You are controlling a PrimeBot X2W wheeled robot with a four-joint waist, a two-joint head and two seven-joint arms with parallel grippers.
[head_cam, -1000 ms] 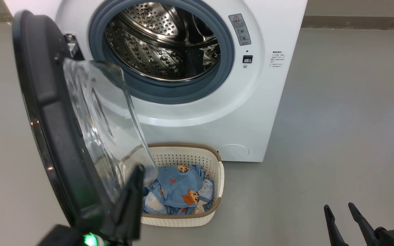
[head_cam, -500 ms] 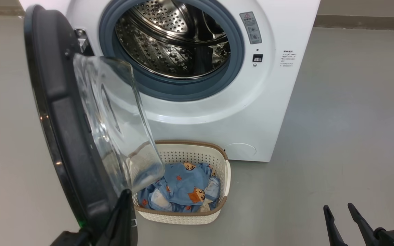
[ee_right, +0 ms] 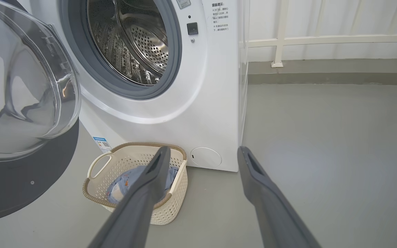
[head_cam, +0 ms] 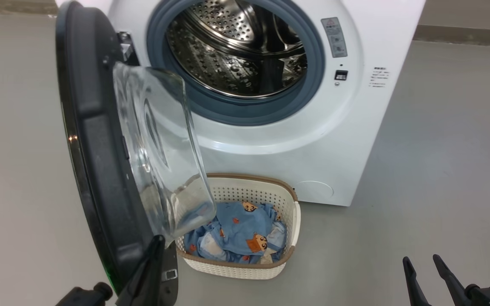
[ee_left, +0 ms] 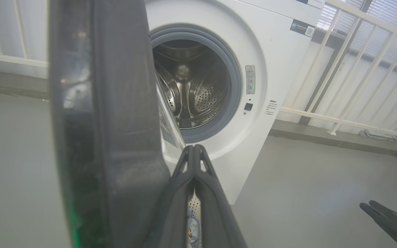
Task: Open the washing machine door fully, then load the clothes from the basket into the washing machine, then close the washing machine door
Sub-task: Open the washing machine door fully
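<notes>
Washing machine [head_cam: 313,140] drum [head_cam: 236,51] exposed; door [head_cam: 96,140] hinged left, part-open, glass bowl [head_cam: 160,144] overhanging basket [head_cam: 249,270] of clothes [head_cam: 240,229] on floor [head_cam: 419,170]. Left gripper [head_cam: 155,250] clenched empty at door's lower inner rim, right gripper [head_cam: 421,259] spread, idle. Push outward along hinge arc, contact on black rim, not glass
</notes>
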